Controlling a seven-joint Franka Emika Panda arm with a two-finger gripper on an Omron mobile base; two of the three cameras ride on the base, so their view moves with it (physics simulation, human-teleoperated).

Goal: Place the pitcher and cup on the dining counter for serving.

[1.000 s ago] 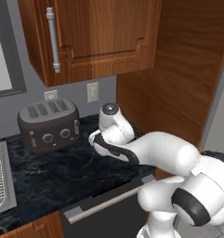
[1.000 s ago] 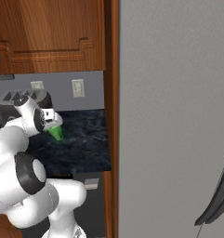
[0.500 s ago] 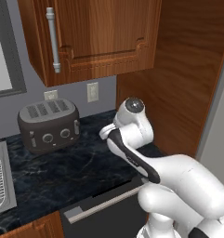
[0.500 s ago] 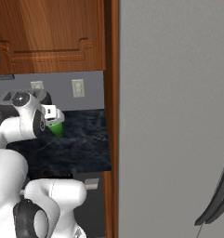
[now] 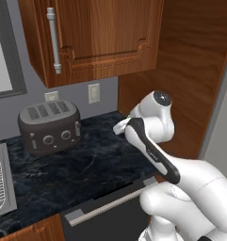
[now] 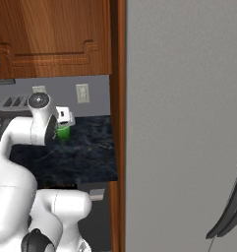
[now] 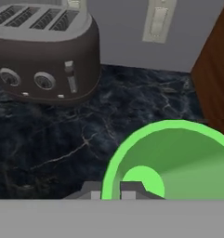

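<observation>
My gripper (image 7: pixel 111 191) is shut on the rim of the small bright green cup (image 7: pixel 178 158), one finger inside the cup and one outside. From the right base view the cup (image 6: pixel 63 133) hangs under the hand, lifted a little above the black marbled worktop (image 6: pixel 85 157), with the gripper (image 6: pixel 64 126) just above it. In the left base view the white arm (image 5: pixel 150 141) covers the hand. The pitcher and the dining counter are out of view.
A dark four-slot toaster (image 5: pixel 49 124) stands at the back left of the worktop (image 5: pixel 86 164), under the wooden wall cabinet (image 5: pixel 101 33). A wall outlet (image 5: pixel 93 92) sits behind. A tall wooden panel (image 5: pixel 190 70) and a grey fridge door (image 6: pixel 189 123) close the right side.
The arm has swung up and to the right, its elbow dropping, and the green cup has gone with it, slightly higher and further right. The grip has stayed shut.
</observation>
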